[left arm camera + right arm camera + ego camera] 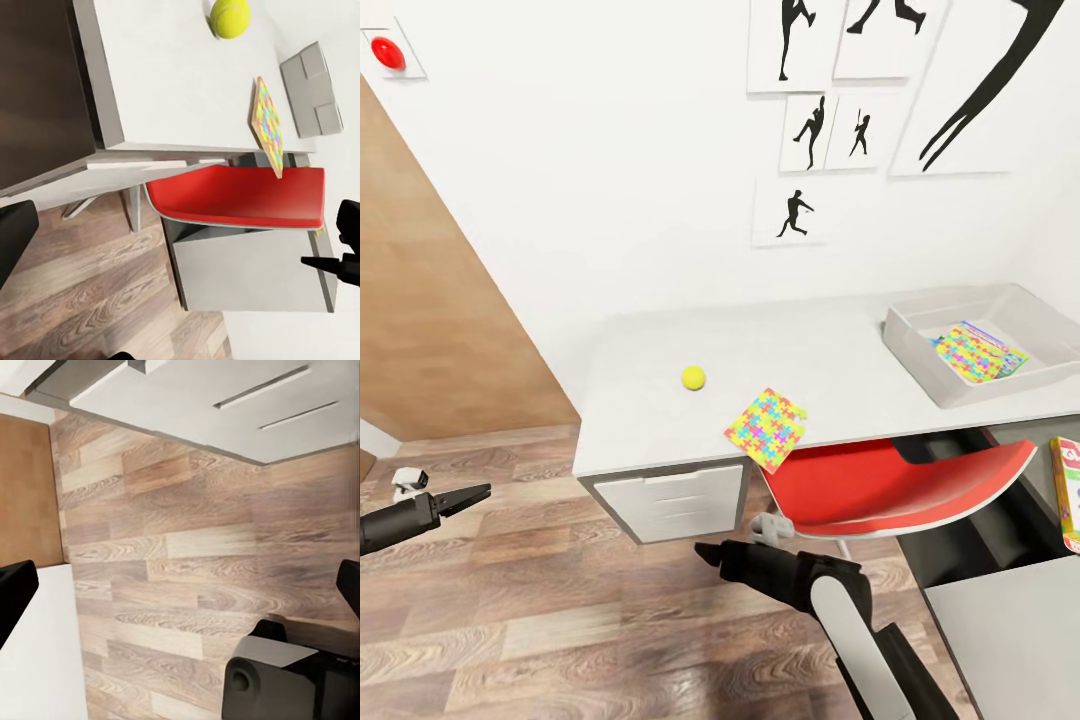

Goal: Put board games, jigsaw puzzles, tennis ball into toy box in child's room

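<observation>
From my head camera, I look down on a pale tabletop (660, 420) against a white wall hung with black baseball-player silhouettes (798, 212). A ball (693, 377) sits on the left part of the tabletop. A puzzle (766, 428) lies at the front edge, one corner hanging over, just above a red chair (890, 485). At the far right end stands the grey toy box (920, 350), with a second puzzle (970, 352) lying inside it over another flat thing I cannot identify. A green-and-white game box (1066, 494) shows at the right edge, cut off by the frame. My left hand (465, 497) hangs low over the wood floor (560, 620), fingers spread apart. My right hand (710, 553) is below the chair; I cannot tell its state here.

From my left wrist, I see the ball (229, 17), the puzzle (268, 126) overhanging the edge, the chair (240, 196) and white drawers (247, 274). My fingers sit at opposite frame edges.

From my right wrist, I see floor planks (187, 555) and drawers (225, 405). My right fingers (13, 592) stand spread wide, holding nothing.
</observation>
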Controlling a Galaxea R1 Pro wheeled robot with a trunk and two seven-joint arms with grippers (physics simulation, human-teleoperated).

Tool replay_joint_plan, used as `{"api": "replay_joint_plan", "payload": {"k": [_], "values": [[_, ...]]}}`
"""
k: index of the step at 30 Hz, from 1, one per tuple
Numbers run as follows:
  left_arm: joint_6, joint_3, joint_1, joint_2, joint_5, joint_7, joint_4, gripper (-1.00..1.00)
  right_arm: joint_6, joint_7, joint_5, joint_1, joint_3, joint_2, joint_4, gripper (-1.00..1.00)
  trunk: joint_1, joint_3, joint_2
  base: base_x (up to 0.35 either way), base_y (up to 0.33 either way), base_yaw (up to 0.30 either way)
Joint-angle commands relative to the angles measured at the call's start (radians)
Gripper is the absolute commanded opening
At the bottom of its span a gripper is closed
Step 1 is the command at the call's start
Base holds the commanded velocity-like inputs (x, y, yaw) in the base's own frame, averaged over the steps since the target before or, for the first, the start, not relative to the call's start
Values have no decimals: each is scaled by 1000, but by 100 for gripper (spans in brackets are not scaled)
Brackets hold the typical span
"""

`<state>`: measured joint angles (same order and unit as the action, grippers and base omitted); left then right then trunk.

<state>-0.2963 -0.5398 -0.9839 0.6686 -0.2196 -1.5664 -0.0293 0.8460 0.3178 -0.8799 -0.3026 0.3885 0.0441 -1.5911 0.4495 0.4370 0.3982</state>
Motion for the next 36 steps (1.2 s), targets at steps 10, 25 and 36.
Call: {"api": "replay_joint_plan", "payload": {"k": [10,25,36], "values": [[-11,-8,-1,0,-11,-4,0,100,1,10,6,-1,5,1,-1,100,1,-2,2,0,0,0],[-10,-8,-1,-2,-12,-4,-1,100,1,10,6,-1,6,1,-1,100,1,-26,2,0,0,0],[-10,25,-1,-37,-14,33,-2,100,-51,9,11,-3,5,3,47,100,1,-44,2,0,0,0]]}}
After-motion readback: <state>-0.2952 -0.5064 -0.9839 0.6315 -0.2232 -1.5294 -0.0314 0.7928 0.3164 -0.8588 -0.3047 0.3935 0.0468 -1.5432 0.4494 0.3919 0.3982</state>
